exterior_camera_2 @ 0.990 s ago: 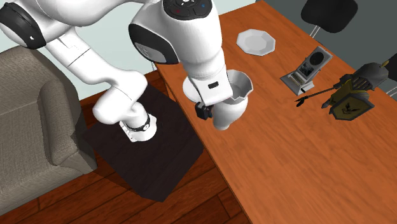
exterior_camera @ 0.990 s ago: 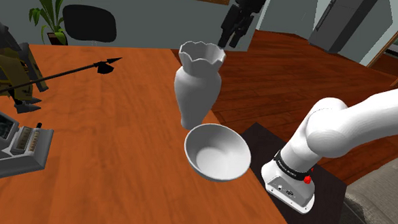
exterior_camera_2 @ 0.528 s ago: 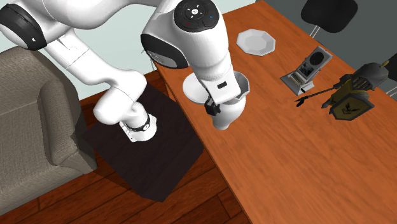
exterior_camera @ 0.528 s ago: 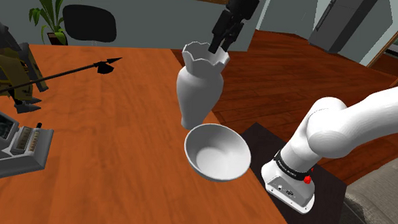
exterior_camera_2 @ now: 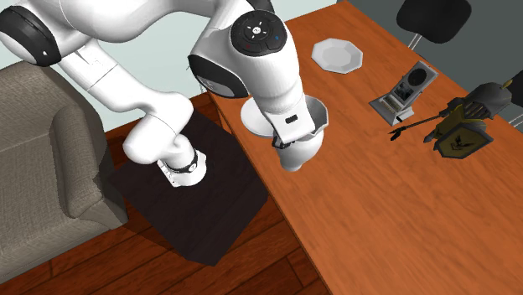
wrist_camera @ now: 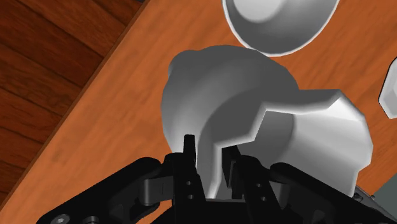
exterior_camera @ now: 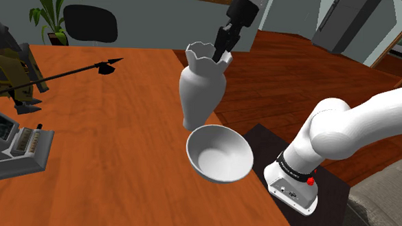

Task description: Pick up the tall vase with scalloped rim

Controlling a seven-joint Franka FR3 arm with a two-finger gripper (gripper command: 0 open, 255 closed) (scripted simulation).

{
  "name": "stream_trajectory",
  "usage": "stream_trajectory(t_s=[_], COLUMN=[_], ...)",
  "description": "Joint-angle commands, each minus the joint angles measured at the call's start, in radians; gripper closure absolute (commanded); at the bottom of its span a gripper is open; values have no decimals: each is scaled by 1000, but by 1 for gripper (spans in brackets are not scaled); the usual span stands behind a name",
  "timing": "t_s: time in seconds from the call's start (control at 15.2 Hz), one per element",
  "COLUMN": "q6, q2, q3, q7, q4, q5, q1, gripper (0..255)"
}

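The wooden table (exterior_camera: 116,133) spreads out well below the gripper (exterior_camera: 223,45), and the white arm (exterior_camera: 357,124) reaches up from its stand and over to carry that gripper above the table's edge. Directly under the gripper stands the tall white vase (exterior_camera: 201,88), upright, with its scalloped rim up at the fingertips and its foot apparently resting on the wood. Lower down, on the stand's side of the gripper, a white bowl (exterior_camera: 219,154) sits just beside the vase's foot. In the wrist view the gripper (wrist_camera: 211,162) straddles the wall of the vase (wrist_camera: 242,108). Its black fingers (wrist_camera: 189,156) have one tip outside the rim and one inside the mouth, and they look drawn in until both press on that thin wall, so it seems to be pinching the rim. The approach and the closing look done. What is left is the lift itself, since nothing shows the vase clear of the table. A grip on one side of the rim may let the heavy body swing as it rises.
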Motion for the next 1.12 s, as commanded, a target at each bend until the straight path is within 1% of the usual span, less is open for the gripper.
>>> stream_trajectory(t_s=[0.0,0.33,1.06], q6=[0,1,-134], q2=[0,0,26], q3=[0,1,-10], q7=[0,1,35], q4=[-1,-2,163], q5=[0,0,-16], q1=[0,0,-2], gripper=[255,255,255])
